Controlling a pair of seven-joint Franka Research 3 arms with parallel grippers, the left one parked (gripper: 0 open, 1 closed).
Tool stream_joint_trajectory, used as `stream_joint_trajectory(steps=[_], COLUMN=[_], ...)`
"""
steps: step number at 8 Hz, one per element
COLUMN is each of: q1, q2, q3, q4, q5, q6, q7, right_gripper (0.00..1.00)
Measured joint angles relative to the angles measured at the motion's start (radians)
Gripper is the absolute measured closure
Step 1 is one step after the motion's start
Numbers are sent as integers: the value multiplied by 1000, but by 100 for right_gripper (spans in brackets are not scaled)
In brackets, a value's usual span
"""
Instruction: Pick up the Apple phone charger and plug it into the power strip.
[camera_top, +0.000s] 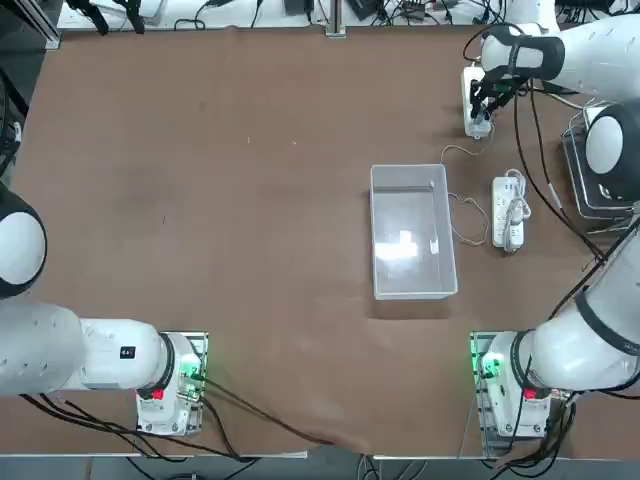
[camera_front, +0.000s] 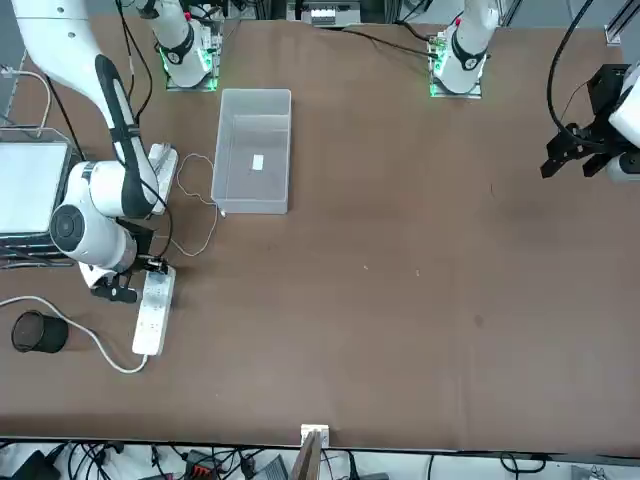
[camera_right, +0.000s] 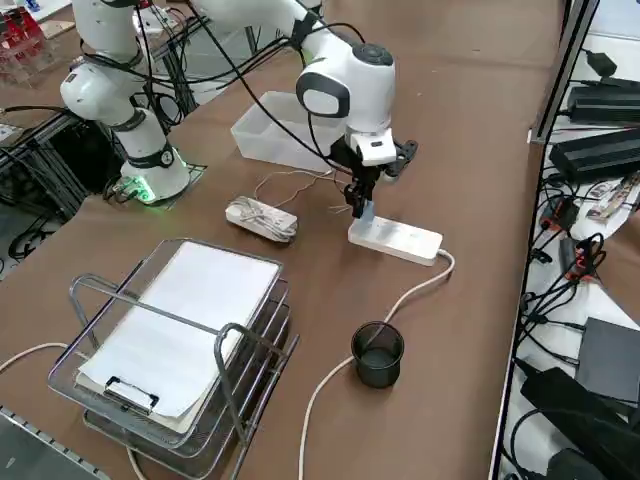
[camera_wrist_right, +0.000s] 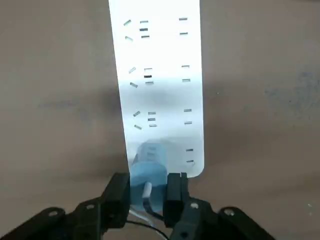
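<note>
Right gripper at the end of the power strip, its fingers closed on the Apple phone charger. Charger sits between the fingertips, against the strip's socket face (whether the prongs are seated, cannot tell); thin cable trails from it. Black cup stands near the strip's thick white lead. Translucent bin lies beside the shorter strip with bundled cord.

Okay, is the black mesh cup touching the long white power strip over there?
Apart: the front view shows brown table between the cup and the power strip.
</note>
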Motion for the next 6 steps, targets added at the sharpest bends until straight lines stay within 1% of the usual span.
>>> stream_joint_trajectory(steps=[6], q1=[0], q2=[0], q3=[0], q4=[0], q5=[0], q6=[-1], q7=[0], right_gripper=[63])
